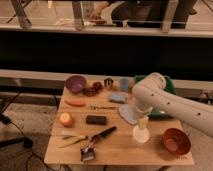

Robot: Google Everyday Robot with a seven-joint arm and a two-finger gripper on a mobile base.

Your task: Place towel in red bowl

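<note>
The towel (128,113), a floppy pale grey-blue cloth, lies on the wooden table (115,152) right of centre. The red bowl (176,140) stands at the table's front right corner, showing its orange-red inside with nothing in it. My white arm (165,102) reaches in from the right and bends down over the towel's right edge. My gripper (142,121) hangs at the towel's right side, just above a white cup (140,134). The arm hides part of the towel.
A purple bowl (76,83), grapes (91,91), a can (108,83) and a blue cup (124,84) stand at the back. A blue pad (117,98), carrot (75,103), orange fruit (66,119), black block (96,120) and brush (95,142) lie left. A green tray (164,112) sits behind the arm.
</note>
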